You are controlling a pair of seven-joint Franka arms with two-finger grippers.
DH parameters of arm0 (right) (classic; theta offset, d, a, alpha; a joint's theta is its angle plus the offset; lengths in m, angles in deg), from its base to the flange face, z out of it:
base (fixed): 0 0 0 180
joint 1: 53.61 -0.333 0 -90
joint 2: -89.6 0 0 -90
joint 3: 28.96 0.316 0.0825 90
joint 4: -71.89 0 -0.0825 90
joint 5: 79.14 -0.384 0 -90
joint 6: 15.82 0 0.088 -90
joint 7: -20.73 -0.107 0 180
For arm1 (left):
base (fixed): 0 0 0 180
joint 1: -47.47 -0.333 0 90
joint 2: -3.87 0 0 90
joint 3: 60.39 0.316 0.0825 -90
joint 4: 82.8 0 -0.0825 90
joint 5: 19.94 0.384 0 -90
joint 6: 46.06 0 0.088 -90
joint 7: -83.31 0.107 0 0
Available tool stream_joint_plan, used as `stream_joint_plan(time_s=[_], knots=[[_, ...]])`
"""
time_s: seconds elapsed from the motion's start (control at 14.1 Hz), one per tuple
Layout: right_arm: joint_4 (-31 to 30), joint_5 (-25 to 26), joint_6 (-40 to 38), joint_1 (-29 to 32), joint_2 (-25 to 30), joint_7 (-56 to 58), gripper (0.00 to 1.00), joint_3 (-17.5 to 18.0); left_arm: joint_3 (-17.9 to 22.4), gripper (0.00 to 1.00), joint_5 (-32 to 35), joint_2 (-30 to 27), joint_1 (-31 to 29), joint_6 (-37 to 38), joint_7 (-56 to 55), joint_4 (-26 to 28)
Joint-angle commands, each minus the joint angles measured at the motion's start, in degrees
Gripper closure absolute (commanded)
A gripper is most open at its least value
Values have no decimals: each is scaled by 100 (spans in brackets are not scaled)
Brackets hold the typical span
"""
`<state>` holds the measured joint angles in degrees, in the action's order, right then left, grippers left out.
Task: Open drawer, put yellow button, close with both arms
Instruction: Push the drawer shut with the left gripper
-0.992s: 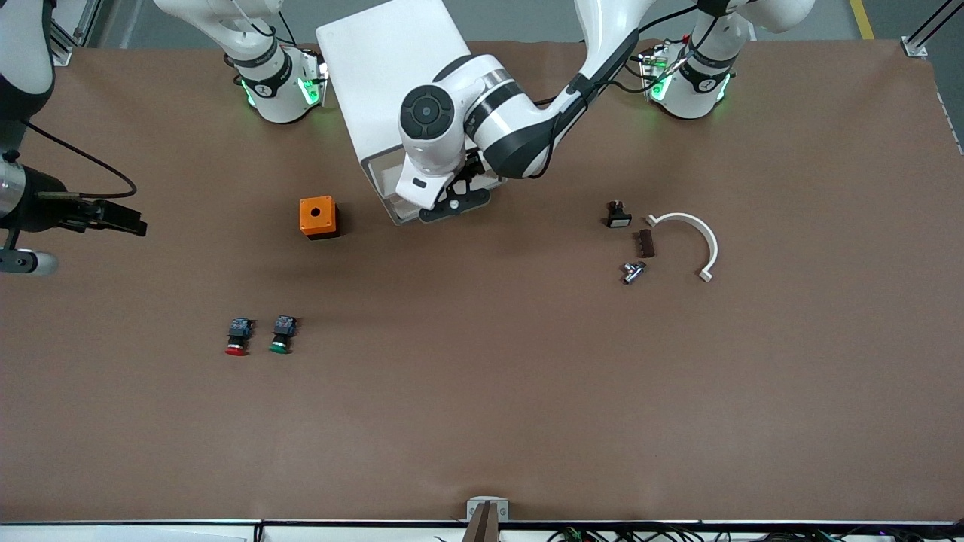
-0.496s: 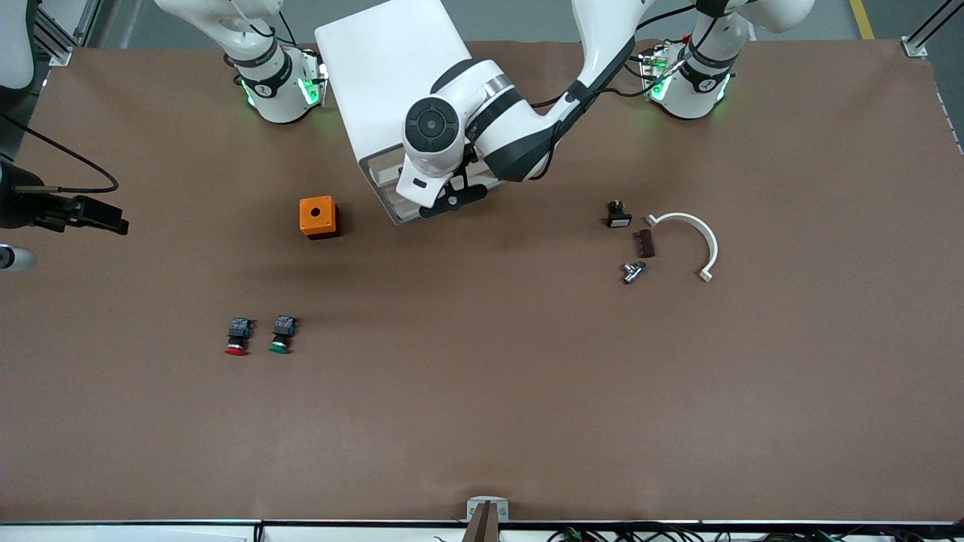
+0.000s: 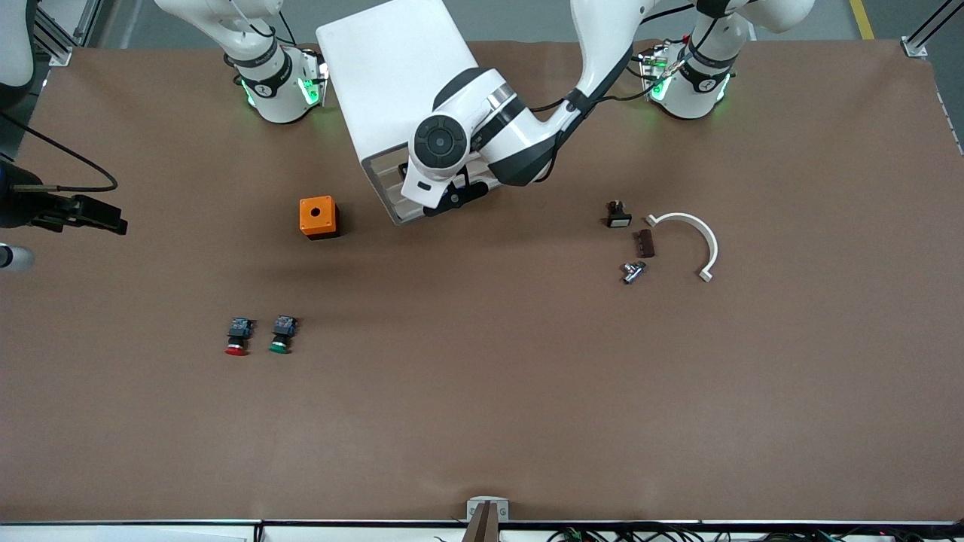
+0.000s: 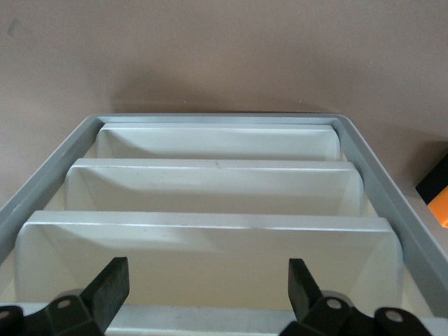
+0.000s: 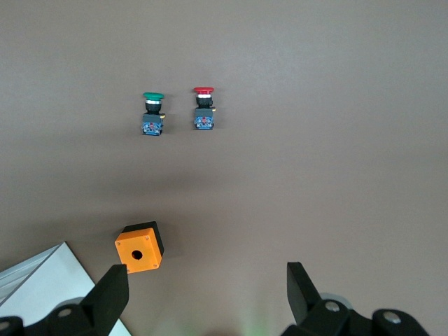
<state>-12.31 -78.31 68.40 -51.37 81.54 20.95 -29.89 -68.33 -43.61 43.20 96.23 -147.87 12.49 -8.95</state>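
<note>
The left arm's black two-finger gripper point(image 4: 203, 290), fingers spread and empty, sits at the big white cabinet's point(image 3: 392, 68) front near the table's top edge, likely about to open the wide white top drawer point(image 4: 210, 318) (yellow button still on the table). The right gripper point(image 5: 203, 290), also spread, waits over the right arm's table edge; later, it should help close the drawer.

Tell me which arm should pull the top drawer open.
Left, probably. The left gripper hangs open at the front of the big white boxy cabinet, facing its white plastic drawers. The right gripper waits open over the table's right-arm end.
</note>
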Motion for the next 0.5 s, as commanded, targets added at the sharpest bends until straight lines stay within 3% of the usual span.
stream_joint_plan(time_s=[0.0, 0.43], knots=[[26, 75, -63, 92, 32, 57, 0, 84, -33, 1, -173, -31, 11, -5, 33, 41], [17, 66, -81, 92, 32, 48, 0, 84, 29, 1, -85, -101, -200, -14, 25, 15]])
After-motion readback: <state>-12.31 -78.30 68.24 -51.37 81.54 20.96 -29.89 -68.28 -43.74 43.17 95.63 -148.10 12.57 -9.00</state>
